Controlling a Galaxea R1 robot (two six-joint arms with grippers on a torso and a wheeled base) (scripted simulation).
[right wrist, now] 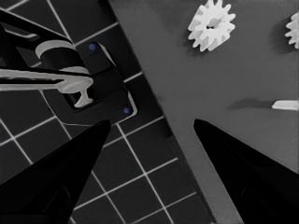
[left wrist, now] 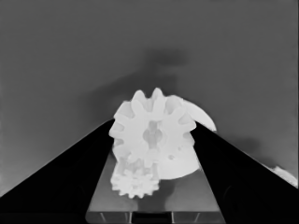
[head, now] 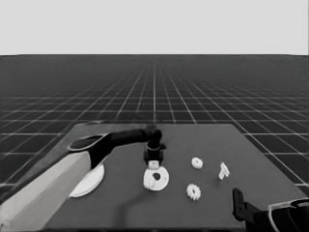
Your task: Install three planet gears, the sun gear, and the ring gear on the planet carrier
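While the R arm (head: 277, 215) waits at the counter's (head: 120, 212) near corner, its jaws stand apart w/ nothing between them, so that side plays no part in the step now.

Just beyond the R jaws lies one loose planet gear (head: 193, 192), flat on the counter. It looks like stock for a later fit. The thin white piece (head: 223, 170) lies further out from them.

The smaller round part (head: 157, 179), i.e. the planet carrier, sits mid-counter directly below the L jaws. It's the base, so it lies flat, hole up.

The L jaws point down over the carrier's far edge and are clamped on a held gear (left wrist: 152, 135), one finger on each side of its teeth. Gripping by the rim keeps the ctr hole free, prob. so it can drop onto a post. Whether it has seated or hangs just above, can't tell.

Under the held gear, the L wrist view shows a second small gear (left wrist: 135, 182), apparently on the carrier already.

Off to the L jaws' outer side, partly under the L arm (head: 43, 193), lies the larger round part (head: 91, 183), the ring gear, well apart from the carrier. It's set aside, I'd judge, since it goes on last.

Beyond the carrier on the R side lies another loose gear (head: 196, 163).
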